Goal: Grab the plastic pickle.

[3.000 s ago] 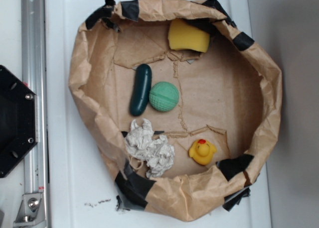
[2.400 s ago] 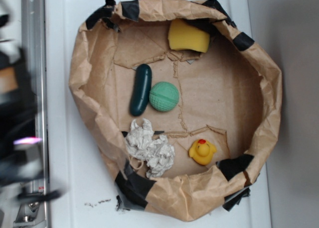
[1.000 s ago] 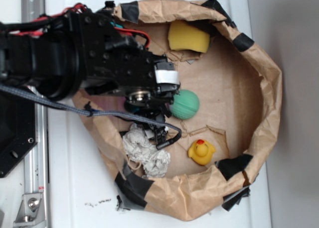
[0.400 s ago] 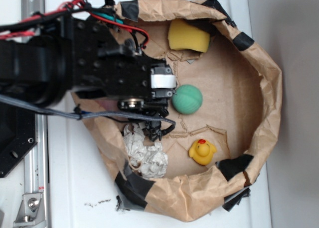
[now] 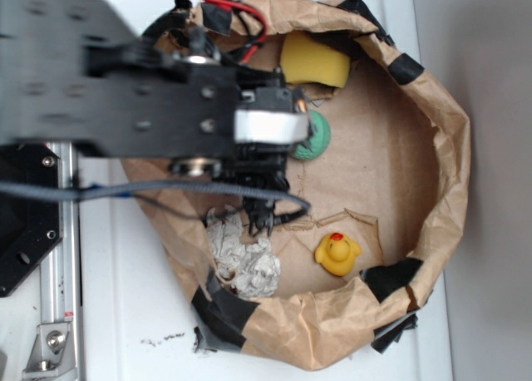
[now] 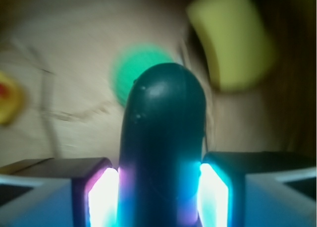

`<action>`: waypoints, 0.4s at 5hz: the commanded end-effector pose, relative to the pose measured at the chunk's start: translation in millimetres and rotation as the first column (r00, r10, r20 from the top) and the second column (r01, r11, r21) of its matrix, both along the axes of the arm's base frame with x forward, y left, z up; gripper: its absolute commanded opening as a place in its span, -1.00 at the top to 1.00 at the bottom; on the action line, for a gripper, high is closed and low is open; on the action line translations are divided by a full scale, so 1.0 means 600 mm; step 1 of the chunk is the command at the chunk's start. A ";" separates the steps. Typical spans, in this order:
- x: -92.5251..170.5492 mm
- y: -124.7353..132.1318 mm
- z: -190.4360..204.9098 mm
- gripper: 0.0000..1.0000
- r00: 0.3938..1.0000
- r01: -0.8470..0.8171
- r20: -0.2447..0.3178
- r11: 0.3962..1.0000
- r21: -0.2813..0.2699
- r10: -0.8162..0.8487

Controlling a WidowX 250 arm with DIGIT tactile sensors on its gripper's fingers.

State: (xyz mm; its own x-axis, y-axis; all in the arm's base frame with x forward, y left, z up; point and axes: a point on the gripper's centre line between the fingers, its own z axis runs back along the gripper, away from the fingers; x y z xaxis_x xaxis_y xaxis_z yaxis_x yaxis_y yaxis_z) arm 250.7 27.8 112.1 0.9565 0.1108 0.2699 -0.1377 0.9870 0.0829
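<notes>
While the overhead view is mostly blocked by the black arm, the wrist view tells it all: the hand (image 6: pixel 159 190) is clamped on the plastic pickle (image 6: pixel 162 138), with one lit finger pad (image 6: pixel 103 197) pressed against each side of it. So the pickle sits right between the fingers, its rounded dark green end sticking out past the fingertips and pointing away from the camera.

From above you can't see the pickle at all, it's hidden under the arm (image 5: pixel 125 90), which reaches in from the bench's left edge and covers the left part of the brown paper basin (image 5: pixel 449 173).

Other stuff in the basin:
- green ball (image 5: pixel 317 137), half tucked under the wrist, about mid-basin. In the wrist view it's a blurry green blob just behind the pickle's tip.
- yellow sponge (image 5: pixel 314 60) up toward the far edge of the bench.
- rubber duck (image 5: pixel 337 253) toward the near edge, well apart from the hand.
- crumpled white paper (image 5: pixel 241 260) at the near-left side, just below the arm's cable (image 5: pixel 166 190).

The white bench (image 5: pixel 125 314) shows along the near-left corner.
</notes>
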 end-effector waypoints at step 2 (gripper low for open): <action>0.030 -0.030 0.171 1.00 0.984 0.173 0.038 0.984 0.036 -0.175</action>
